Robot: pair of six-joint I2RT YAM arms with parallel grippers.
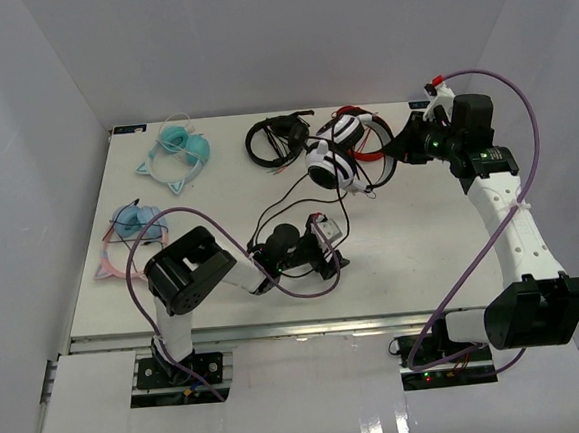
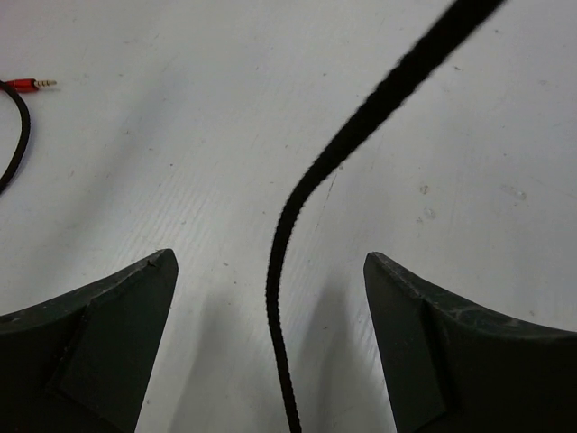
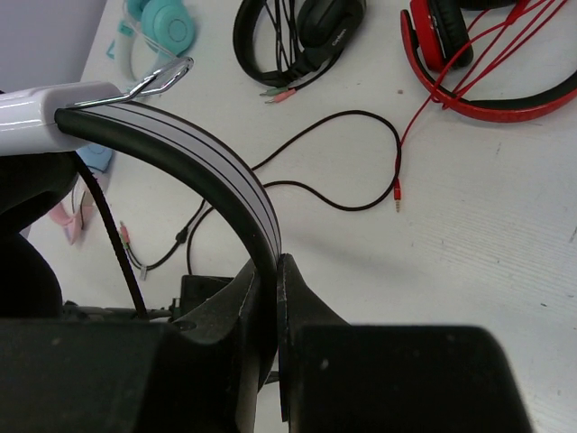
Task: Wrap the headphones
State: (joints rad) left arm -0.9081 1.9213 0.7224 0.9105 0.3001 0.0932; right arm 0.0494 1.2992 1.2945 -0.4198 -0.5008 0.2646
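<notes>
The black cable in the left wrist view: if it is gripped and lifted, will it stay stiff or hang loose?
Probably floppy: the cable bends in a soft curve above the table. It is likely light, being so thin. Its braided-looking surface may give some hold against slipping.

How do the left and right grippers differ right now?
The left gripper is open; the right gripper is shut on the headband of the headphones. The left one straddles the black cable without pinching it; the right one clamps its part. The left sits near the middle of the table; the right reaches the far side. Both appear to be working the same white pair.
</notes>
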